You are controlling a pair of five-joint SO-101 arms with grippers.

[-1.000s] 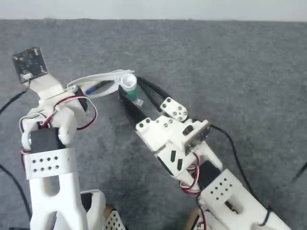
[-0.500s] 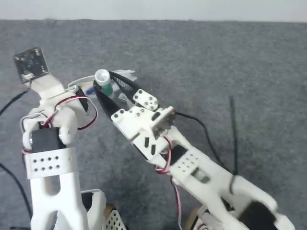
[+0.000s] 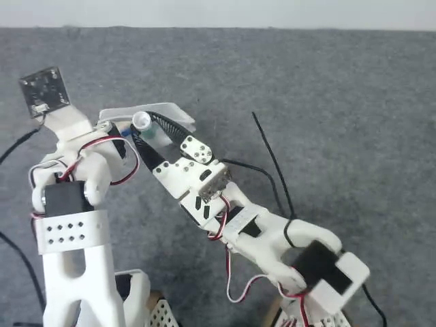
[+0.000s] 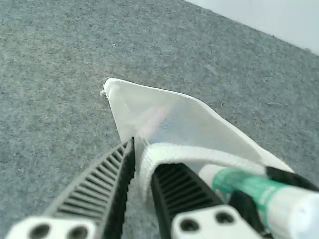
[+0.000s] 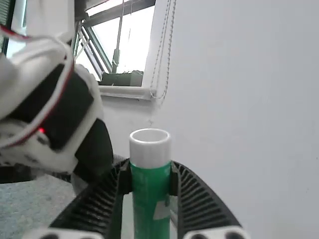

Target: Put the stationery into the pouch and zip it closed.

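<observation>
The translucent white pouch (image 3: 163,111) is held above the grey carpet by the left arm. In the left wrist view the pouch (image 4: 174,117) fans out, and my left gripper (image 4: 142,162) is shut on its thick white rim. Faint pink and blue shapes show through the mesh. A green glue stick (image 3: 144,125) with a white cap is clamped in my right gripper (image 3: 153,136), right at the pouch's held edge. The glue stick (image 4: 249,186) shows close beside the left fingers. From the right wrist, the glue stick (image 5: 149,174) stands upright between the black fingers (image 5: 192,196).
A loose black cable (image 3: 272,160) from the right arm loops over the carpet to the right of the pouch. The left arm's white body (image 5: 45,124) sits close beside the right gripper. Open carpet (image 3: 327,82) stretches behind and to the right.
The right arm has swung left with the glue stick, carrying it from beside the pouch to the held rim. The left arm has stayed in place, holding the pouch.
</observation>
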